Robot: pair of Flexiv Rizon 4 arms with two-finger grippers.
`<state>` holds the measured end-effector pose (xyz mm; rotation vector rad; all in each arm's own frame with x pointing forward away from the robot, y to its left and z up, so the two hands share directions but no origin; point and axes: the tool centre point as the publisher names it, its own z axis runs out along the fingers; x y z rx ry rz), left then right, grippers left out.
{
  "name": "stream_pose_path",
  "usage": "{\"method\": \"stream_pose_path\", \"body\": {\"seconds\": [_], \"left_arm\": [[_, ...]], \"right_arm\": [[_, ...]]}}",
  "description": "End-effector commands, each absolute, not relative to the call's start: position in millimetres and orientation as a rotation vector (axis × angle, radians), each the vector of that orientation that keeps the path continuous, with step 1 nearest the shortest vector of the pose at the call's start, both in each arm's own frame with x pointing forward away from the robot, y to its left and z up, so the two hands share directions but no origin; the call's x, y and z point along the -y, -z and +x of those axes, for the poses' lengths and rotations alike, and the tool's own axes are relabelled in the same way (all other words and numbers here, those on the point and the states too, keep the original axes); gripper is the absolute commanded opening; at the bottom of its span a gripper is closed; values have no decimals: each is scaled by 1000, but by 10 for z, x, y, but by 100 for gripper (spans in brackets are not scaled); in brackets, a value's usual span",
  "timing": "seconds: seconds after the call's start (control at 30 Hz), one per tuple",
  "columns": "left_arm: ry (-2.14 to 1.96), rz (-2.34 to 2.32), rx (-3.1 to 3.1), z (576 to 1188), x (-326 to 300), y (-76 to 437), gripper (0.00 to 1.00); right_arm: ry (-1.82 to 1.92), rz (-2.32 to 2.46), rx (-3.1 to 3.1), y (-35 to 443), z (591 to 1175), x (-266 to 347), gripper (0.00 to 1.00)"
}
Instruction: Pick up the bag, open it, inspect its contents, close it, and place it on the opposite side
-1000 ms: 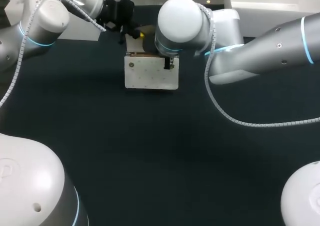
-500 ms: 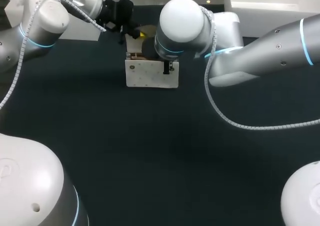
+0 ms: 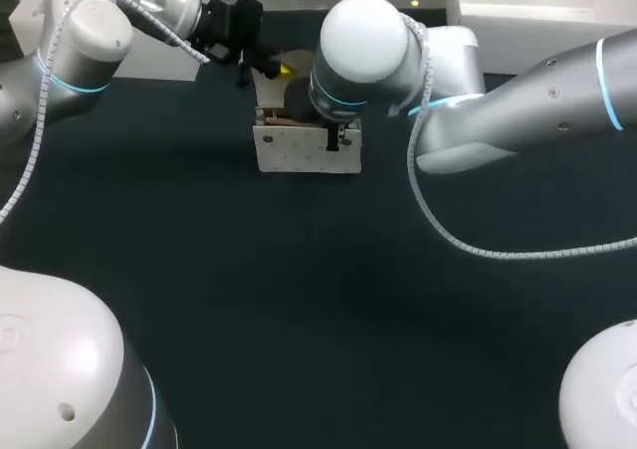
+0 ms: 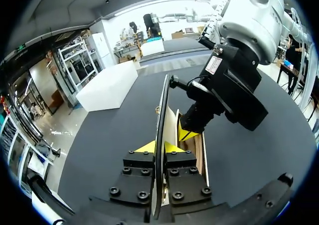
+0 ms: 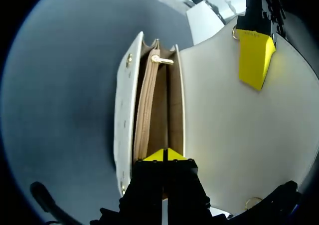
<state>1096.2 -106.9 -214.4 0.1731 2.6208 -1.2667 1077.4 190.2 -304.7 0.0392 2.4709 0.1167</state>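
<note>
Little sticker (image 4: 213, 64) on the right arm's wrist, print too small to read. The white bag (image 3: 307, 150) is open at the tabletop's (image 3: 299, 300) far side. The left gripper (image 4: 159, 147) pinches its raised flap (image 5: 224, 135) edge-on, and the right gripper (image 5: 164, 155) has its tips pressed together on the bag's mouth.

Robotics lab: white left arm (image 3: 85, 31), right arm (image 3: 518, 96), black table (image 3: 328, 300).

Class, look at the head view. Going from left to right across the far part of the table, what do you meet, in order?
left arm → bag → right arm
</note>
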Motion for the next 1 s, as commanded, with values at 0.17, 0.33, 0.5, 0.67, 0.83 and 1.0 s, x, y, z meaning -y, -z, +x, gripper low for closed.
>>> {"method": "stream_pose_path", "body": {"seconds": [0.17, 0.33, 0.5, 0.67, 0.83, 1.0], "left_arm": [[1332, 210, -2658, 11070, 1011, 2161, 0], [1392, 224, -2682, 11064, 1008, 2167, 0], [1452, 242, -2701, 11083, 1027, 2201, 0], [1472, 249, -2704, 11098, 1037, 2216, 0], [1478, 253, -2703, 11101, 1038, 2223, 0], [1488, 253, -2701, 11106, 1038, 2233, 0]], "right_arm": [[-91, 41, -2481, 3110, 10872, -1892, 0], [-93, 28, -2522, 3170, 10890, -1878, 0], [-108, -5, -2573, 3244, 10879, -1901, 0], [-110, -23, -2617, 3324, 10865, -1914, 48], [-90, -30, -2651, 3377, 10840, -1917, 100], [-69, -23, -2664, 3398, 10821, -1905, 100]]}}
